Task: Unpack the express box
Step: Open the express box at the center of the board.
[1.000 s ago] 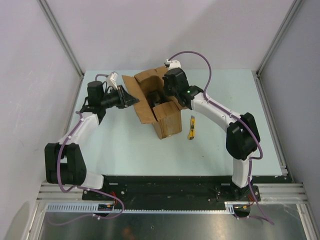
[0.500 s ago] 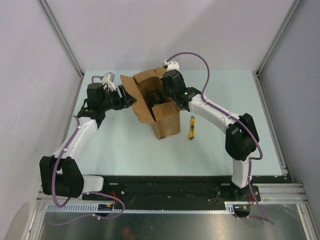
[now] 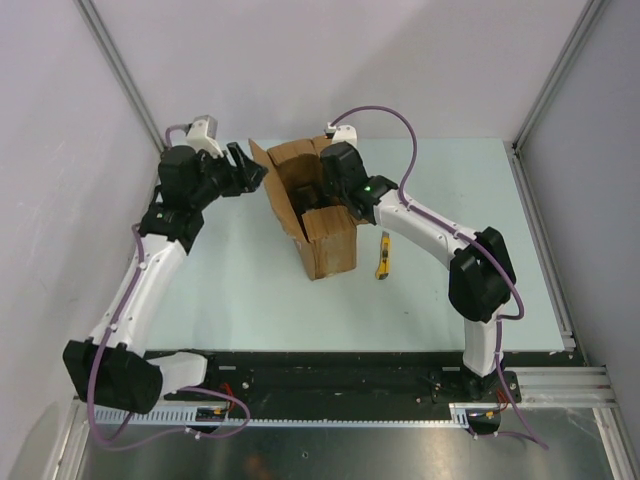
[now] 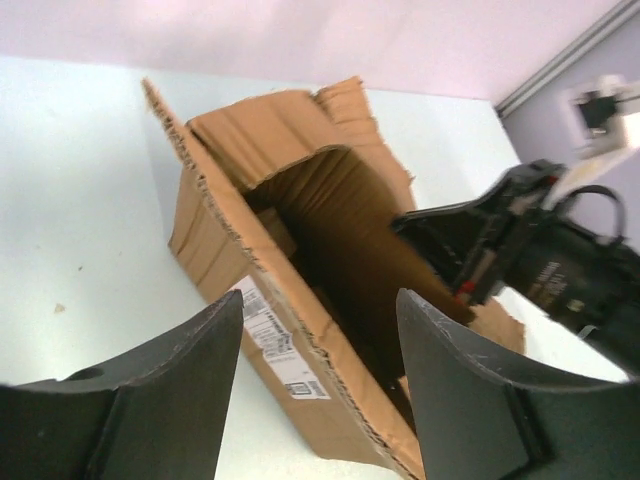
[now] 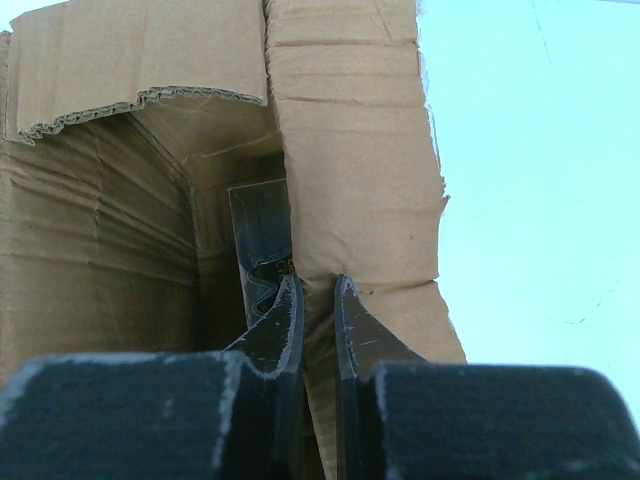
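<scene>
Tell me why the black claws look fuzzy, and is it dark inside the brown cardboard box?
Left wrist view: the black left gripper sits right by the lens, so its edges blur; the inside of the brown cardboard express box is shadowed. Right wrist view: the black right gripper is soft and grainy too, the cardboard ahead sharper. Top view: evenly lit.

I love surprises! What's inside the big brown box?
Inside the express box, a dark flat thing stands upright beside the cardboard wall pinched by the right gripper. Its lower part and the box's bottom are hidden by shadow, cardboard and the gripper.
</scene>
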Controlling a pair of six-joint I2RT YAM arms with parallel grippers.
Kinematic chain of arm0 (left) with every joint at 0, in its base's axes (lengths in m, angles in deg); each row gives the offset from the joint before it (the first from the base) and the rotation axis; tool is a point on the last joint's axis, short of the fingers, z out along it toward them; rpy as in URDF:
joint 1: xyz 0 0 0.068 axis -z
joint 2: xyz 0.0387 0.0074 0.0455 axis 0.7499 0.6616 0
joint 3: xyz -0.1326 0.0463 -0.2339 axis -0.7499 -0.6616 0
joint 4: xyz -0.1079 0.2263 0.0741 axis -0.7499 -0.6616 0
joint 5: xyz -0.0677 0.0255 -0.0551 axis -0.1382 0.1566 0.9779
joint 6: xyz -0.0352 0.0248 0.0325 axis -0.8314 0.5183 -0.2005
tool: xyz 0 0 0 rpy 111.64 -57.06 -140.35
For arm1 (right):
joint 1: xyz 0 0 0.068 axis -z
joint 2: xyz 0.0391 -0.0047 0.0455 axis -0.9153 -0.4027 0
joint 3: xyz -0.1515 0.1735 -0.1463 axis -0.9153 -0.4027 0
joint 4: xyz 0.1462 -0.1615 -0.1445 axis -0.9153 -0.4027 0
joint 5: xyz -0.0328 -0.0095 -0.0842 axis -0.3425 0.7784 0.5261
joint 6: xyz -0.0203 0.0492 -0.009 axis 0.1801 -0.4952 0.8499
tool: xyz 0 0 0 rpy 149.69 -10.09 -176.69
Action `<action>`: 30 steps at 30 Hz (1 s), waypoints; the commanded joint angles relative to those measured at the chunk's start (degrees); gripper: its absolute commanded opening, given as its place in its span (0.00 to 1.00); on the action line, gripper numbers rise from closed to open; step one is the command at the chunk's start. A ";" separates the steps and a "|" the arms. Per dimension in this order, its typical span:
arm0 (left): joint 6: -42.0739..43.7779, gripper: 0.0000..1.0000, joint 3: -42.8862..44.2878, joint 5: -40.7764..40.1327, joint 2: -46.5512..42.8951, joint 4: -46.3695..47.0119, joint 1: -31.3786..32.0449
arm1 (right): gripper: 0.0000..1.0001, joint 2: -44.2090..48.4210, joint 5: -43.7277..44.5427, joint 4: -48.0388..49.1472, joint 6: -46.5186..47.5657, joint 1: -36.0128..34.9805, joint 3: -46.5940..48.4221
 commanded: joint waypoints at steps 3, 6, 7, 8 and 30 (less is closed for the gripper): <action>1.39 0.66 4.10 -0.94 -2.13 0.60 4.69 | 0.00 -6.00 -6.70 -16.25 -4.27 -1.93 -4.35; 1.39 0.64 3.76 -0.15 0.06 0.60 6.71 | 0.00 -5.74 -6.70 -15.98 -4.45 -1.75 -4.79; 1.13 0.63 3.41 -0.32 0.42 0.69 7.07 | 0.00 -5.48 -6.70 -15.98 -4.62 -1.75 -4.79; 0.95 0.63 2.97 -0.58 0.86 0.60 7.42 | 0.00 -5.39 -6.70 -15.81 -4.62 -1.75 -4.79; 1.57 0.59 -6.88 -12.00 0.09 0.51 7.42 | 0.00 -2.93 -6.26 -14.75 -6.91 -1.49 -7.95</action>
